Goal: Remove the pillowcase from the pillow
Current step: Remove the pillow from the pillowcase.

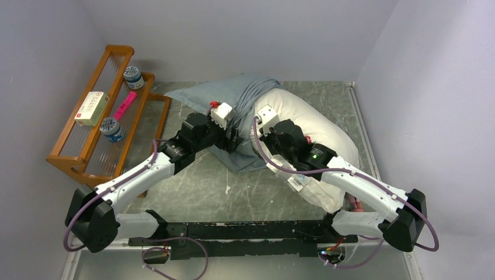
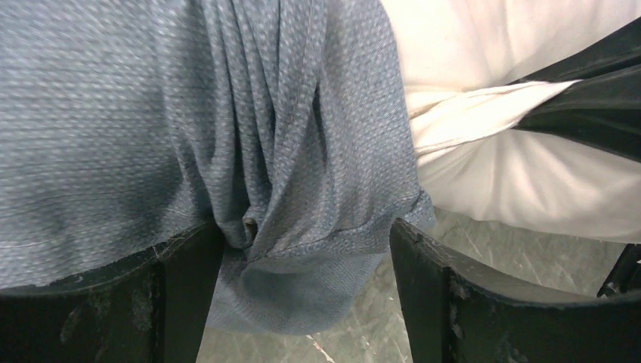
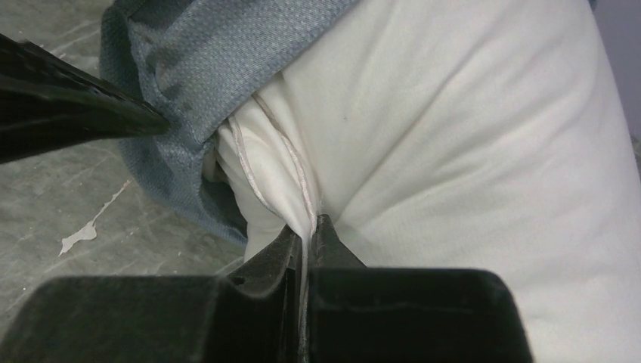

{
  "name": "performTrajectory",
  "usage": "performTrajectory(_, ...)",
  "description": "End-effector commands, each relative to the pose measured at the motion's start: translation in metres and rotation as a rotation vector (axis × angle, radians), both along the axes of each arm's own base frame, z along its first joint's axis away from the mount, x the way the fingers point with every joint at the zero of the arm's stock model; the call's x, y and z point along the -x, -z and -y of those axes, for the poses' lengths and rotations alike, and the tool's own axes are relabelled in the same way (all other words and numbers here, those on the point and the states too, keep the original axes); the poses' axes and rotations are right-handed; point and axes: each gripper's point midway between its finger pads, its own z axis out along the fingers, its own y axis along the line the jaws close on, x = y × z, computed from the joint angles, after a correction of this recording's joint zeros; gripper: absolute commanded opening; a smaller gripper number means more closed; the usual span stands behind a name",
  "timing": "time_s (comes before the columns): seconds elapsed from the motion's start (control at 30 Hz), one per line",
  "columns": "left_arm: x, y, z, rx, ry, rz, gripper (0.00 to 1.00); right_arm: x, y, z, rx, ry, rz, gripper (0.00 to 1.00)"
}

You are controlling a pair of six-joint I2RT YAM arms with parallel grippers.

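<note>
The white pillow (image 1: 318,119) lies at the middle right of the table, and its near half is bare. The grey-blue pillowcase (image 1: 201,96) is bunched over the pillow's far left end and trails onto the table. My left gripper (image 2: 306,253) stands open around a gathered fold of the pillowcase (image 2: 287,151); the hem hangs loose between the fingers (image 2: 189,291) and is not pinched. My right gripper (image 3: 308,227) is shut on a pinched seam of the pillow (image 3: 469,151), right beside the pillowcase (image 3: 189,68) edge. From above, the left gripper (image 1: 232,137) and right gripper (image 1: 255,133) sit close together.
A wooden rack (image 1: 76,160) stands at the left with two jars, a box (image 1: 92,108) and a pink item. Walls close in the table's far side and right side. The marbled table (image 1: 192,186) shows a white fleck near its middle.
</note>
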Motion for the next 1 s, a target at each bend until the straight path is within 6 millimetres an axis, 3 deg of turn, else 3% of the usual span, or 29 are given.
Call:
performTrajectory(0.0,-0.002,-0.014,0.017,0.067,0.056,-0.01,0.84,-0.011,-0.028,0.008,-0.057,0.053,0.077,0.0)
performTrajectory(0.17,0.003,-0.001,0.032,0.099,0.116,-0.081,0.78,-0.01,-0.025,0.004,-0.056,0.041,0.067,0.0)
performTrajectory(0.27,-0.001,0.007,0.033,0.087,0.099,-0.11,0.64,-0.01,-0.027,0.005,-0.057,0.041,0.071,0.0)
performTrajectory(0.5,-0.023,0.011,-0.003,-0.019,-0.1,-0.071,0.07,-0.01,-0.035,0.02,-0.03,0.081,0.104,0.0)
performTrajectory(0.97,-0.057,-0.015,-0.097,-0.096,-0.436,0.03,0.05,-0.008,-0.07,0.059,-0.058,0.189,0.232,0.0)
